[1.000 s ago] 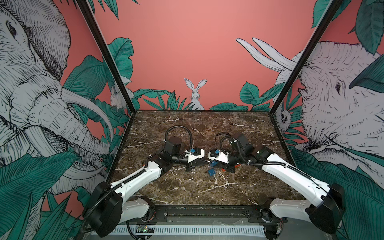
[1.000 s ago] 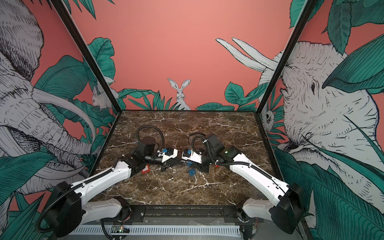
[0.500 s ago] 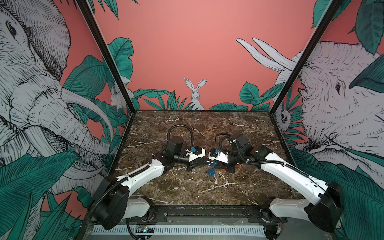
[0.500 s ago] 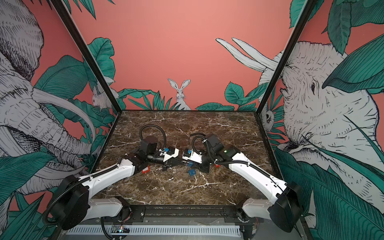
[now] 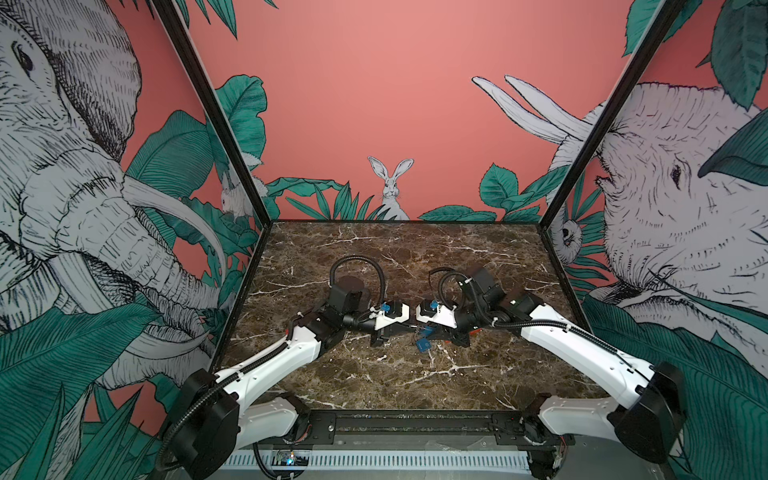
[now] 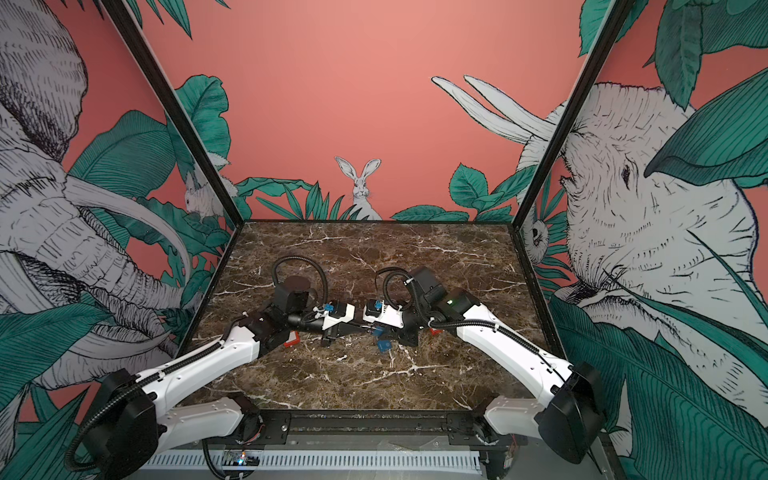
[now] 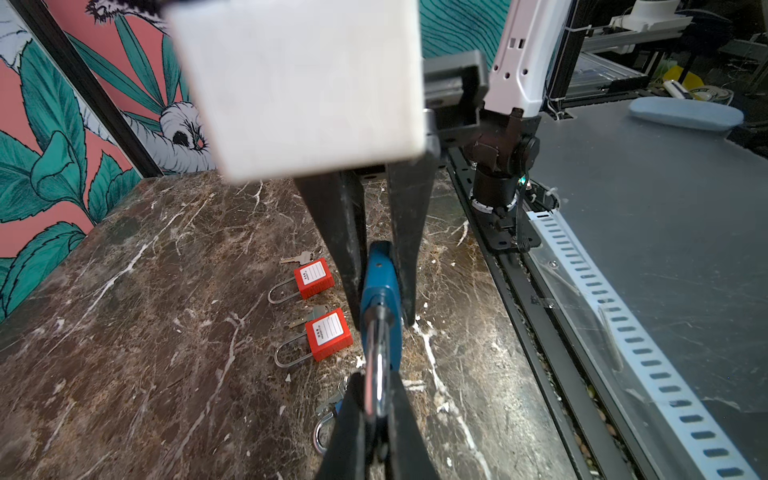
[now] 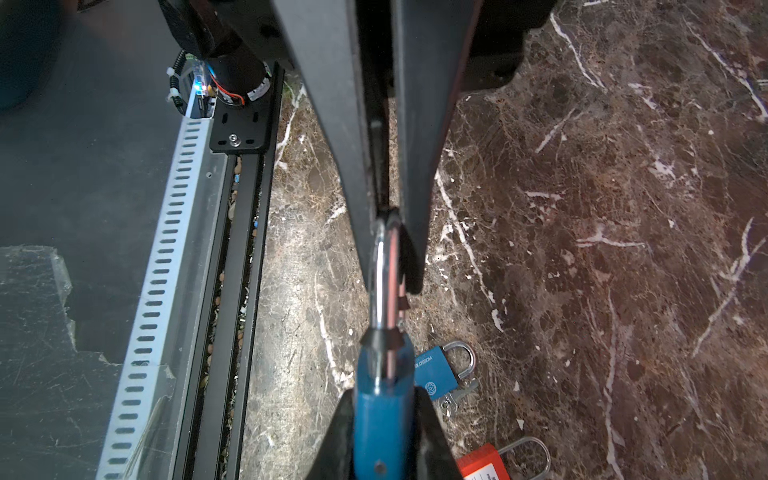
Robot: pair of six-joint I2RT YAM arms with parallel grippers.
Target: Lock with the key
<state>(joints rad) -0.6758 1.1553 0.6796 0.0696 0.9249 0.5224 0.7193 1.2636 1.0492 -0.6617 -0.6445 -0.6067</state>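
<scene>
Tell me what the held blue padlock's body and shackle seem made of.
The blue padlock body looks like plastic or painted metal, I cannot tell which: even blue, satin, only soft highlights. Its shackle looks like polished or plated steel: silver, with bright mirror-like streaks along the curve.

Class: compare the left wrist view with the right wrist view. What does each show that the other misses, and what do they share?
Left wrist only: a red padlock and a second red padlock, both whole, on the marble table. Right wrist only: the loose blue padlock, printed face and shackle whole. Shared: the held blue padlock, the left tool shut on its shackle, the right tool shut on its body.
</scene>
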